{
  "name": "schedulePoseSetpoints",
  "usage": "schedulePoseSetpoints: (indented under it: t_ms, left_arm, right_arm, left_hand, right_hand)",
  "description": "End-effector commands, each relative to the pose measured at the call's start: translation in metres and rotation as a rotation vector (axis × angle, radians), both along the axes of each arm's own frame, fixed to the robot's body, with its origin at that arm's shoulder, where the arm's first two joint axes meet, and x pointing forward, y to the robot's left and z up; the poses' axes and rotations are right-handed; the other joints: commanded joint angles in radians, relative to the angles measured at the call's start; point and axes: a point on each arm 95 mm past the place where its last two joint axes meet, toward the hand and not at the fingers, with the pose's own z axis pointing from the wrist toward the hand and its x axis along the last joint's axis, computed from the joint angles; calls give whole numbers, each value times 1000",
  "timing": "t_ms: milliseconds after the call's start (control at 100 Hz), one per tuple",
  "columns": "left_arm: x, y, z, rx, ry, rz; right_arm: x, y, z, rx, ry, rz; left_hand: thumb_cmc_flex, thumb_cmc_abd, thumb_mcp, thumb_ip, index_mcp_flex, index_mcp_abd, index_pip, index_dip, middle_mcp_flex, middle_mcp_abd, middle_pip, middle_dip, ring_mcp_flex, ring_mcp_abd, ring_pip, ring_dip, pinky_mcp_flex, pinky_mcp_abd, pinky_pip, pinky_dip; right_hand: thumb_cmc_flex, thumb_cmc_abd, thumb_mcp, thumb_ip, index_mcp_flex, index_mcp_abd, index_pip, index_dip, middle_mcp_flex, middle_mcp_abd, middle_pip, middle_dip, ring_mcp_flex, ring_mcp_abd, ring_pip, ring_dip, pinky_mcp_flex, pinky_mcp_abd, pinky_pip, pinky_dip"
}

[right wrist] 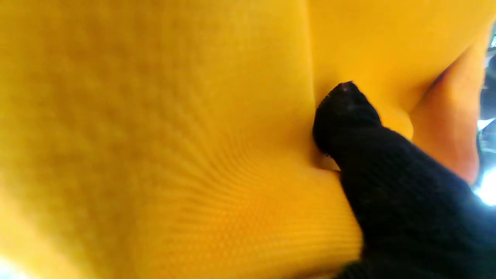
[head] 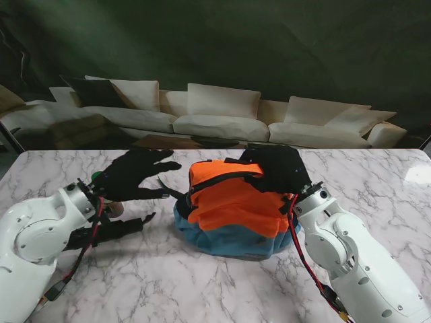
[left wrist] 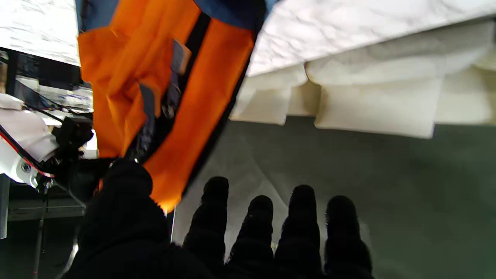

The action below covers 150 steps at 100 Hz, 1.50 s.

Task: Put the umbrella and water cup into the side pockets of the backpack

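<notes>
left hand [head: 135, 173] spread, right hand [head: 277, 168] pressing backpack [head: 232, 202]

The backpack [head: 232, 205] is soft cloth, orange over blue, and its weave shows up close. Both hands wear black knitted gloves, fuzzy and matt. The table [head: 202, 282] looks like shiny white marble. The arms' shells are smooth, glossy white plastic.
</notes>
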Motion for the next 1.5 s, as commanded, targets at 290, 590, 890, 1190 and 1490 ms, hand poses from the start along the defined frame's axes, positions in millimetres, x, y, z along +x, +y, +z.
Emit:
schedulePoseSetpoints:
  t_ms: [290, 590, 890, 1190, 1490]
  left_arm:
    - [-13, 83, 24, -31, -147, 220]
    - [-20, 134, -1, -44, -115, 371]
    - [-28, 177, -37, 19, -39, 515]
    - [-24, 194, -76, 94, 93, 630]
    - [-17, 190, -116, 143, 203, 684]
  right_arm:
    - [3, 3, -4, -21, 26, -2]
    - [4, 3, -4, -27, 35, -7]
    - [5, 5, -5, -38, 43, -7]
    - [6, 7, -9, -40, 54, -13]
    - [5, 5, -11, -40, 57, -23]
  left_hand:
    - [-69, 57, -23, -18, -155, 55, -88, -88, -119, 30, -44, -68, -91, 44, -38, -84, -24, -41, -82, -76]
    - [-169, 29, -23, -23, -222, 84, -116, -129, -268, 76, -73, -171, -116, 5, -49, -111, -25, -77, -121, -92]
    - [-271, -67, -27, -29, -284, 108, -134, -193, -282, 55, -72, -181, -160, -42, -74, -142, -37, -118, -189, -122]
    - [-254, -191, -18, -23, -288, 37, -135, -206, -266, 38, -70, -179, -149, -39, -71, -140, -28, -113, -209, -122]
    - [-223, -225, -13, -28, -286, 17, -141, -230, -263, 15, -69, -177, -140, -51, -66, -134, -18, -125, -210, -113]
  right_hand:
    - [133, 138, 92, 46, 65, -189, 132, 60, 4, -37, 0, 5, 58, -36, 29, 21, -10, -41, 3, 8]
    - [134, 138, 92, 46, 67, -188, 132, 61, 4, -37, 1, 5, 58, -35, 26, 21, -12, -40, 1, 10]
    - [134, 138, 93, 47, 66, -187, 132, 63, 3, -36, 2, 5, 58, -33, 23, 21, -17, -37, -2, 11]
    - [134, 138, 93, 47, 66, -187, 132, 64, 2, -36, 1, 4, 58, -32, 19, 21, -20, -34, -5, 12]
    - [135, 138, 93, 47, 66, -186, 132, 64, 1, -36, 1, 4, 58, -32, 15, 21, -23, -31, -8, 13]
